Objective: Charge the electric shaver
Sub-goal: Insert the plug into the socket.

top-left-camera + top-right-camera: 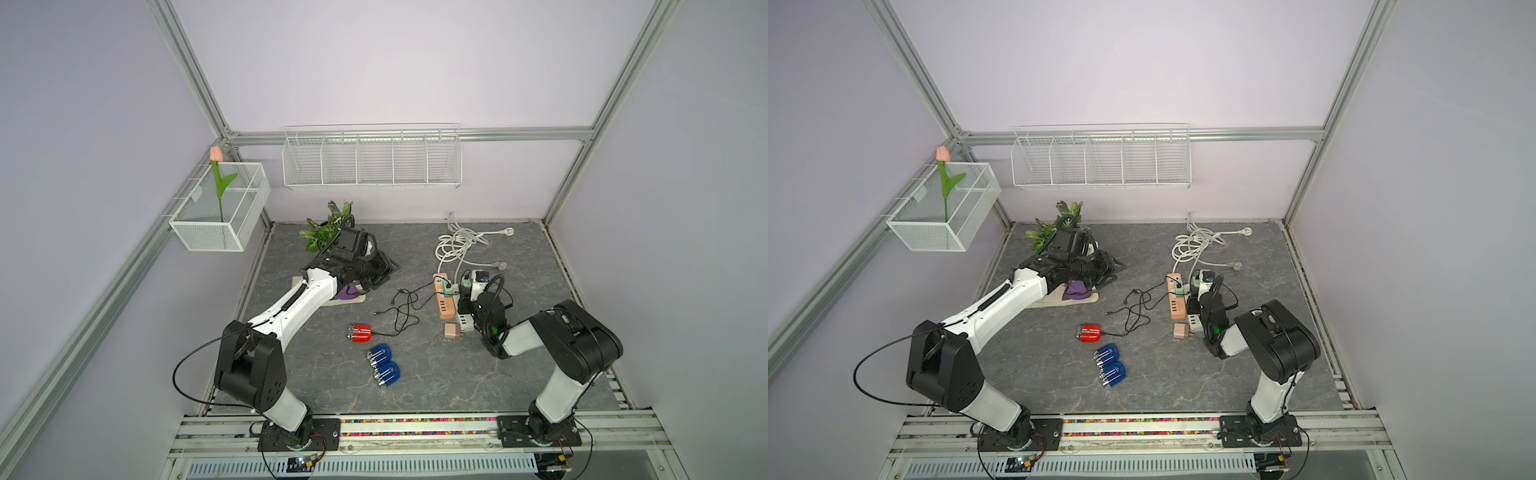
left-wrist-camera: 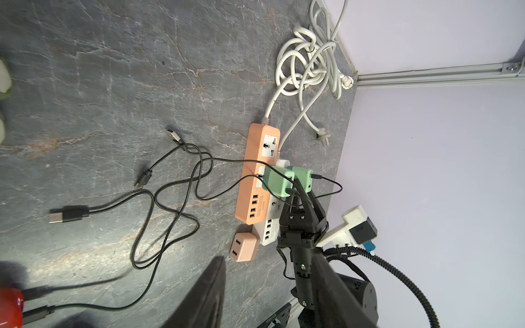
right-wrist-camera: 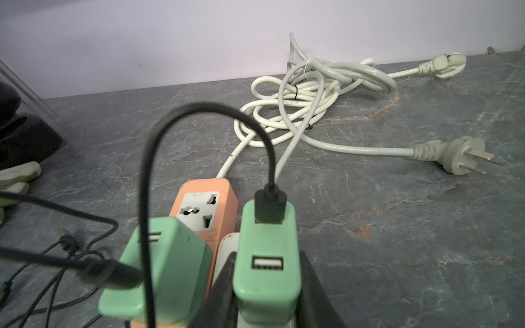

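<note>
Right wrist view: the green adapter (image 3: 267,227) is pinched by the right gripper (image 3: 266,267) over the white strip (image 3: 228,241) (red shaver (image 1: 360,333) seen at eight o'clock in a top view).

The desk (image 1: 457,386) has a dark grey, marble-veined top. Near its middle lies a red shaver (image 1: 360,333), with two blue shavers (image 1: 380,354) touching each other just in front of it. Loose black cables (image 1: 405,309) tangle between the red shaver and an orange power strip (image 1: 443,297), which lies against a white power strip (image 2: 268,231). A pink adapter (image 1: 450,331) sits beside their near ends. A coiled white cord (image 1: 457,243) lies near the back wall, and a leafy plant (image 1: 328,228) stands at the back left.
</note>
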`<state>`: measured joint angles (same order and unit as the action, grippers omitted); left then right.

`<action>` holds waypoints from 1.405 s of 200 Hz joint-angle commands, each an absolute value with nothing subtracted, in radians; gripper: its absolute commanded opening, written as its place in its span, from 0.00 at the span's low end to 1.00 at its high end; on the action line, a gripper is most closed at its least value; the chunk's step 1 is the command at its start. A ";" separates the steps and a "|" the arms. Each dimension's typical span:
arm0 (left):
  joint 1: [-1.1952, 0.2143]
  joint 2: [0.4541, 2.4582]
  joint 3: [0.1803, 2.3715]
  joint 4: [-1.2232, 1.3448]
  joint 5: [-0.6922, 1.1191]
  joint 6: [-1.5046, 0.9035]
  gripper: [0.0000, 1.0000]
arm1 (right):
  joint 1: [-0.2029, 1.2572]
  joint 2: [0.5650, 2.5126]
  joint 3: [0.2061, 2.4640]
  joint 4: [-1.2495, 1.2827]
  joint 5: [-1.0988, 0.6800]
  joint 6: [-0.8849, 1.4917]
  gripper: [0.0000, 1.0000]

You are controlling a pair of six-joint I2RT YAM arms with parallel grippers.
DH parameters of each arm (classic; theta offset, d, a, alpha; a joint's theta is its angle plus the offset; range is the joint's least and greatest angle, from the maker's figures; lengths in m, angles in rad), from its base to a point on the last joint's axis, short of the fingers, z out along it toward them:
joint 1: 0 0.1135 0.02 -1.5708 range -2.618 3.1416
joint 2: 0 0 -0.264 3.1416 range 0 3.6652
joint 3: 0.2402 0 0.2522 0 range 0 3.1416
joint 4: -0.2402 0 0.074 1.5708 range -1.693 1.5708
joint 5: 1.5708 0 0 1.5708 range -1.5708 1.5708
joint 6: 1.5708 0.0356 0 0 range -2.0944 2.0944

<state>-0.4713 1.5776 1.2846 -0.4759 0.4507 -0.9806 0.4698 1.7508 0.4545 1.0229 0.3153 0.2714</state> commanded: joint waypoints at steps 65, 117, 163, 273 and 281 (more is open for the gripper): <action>-0.393 1.528 1.292 -0.468 0.492 -0.992 0.50 | 0.539 1.857 0.443 0.757 0.339 0.316 0.07; -0.373 1.549 1.300 -0.462 0.515 -0.996 0.50 | 0.587 1.827 0.558 0.454 0.424 0.309 0.07; -0.361 1.566 1.317 -0.456 0.528 -0.997 0.50 | 0.601 1.825 0.613 0.314 0.445 0.337 0.07; -0.344 1.556 1.302 -0.459 0.543 -0.984 0.50 | 0.602 1.711 0.629 0.221 0.499 0.380 0.47; -0.345 1.556 1.304 -0.460 0.543 -0.981 0.51 | 0.602 1.673 0.631 0.193 0.530 0.403 0.57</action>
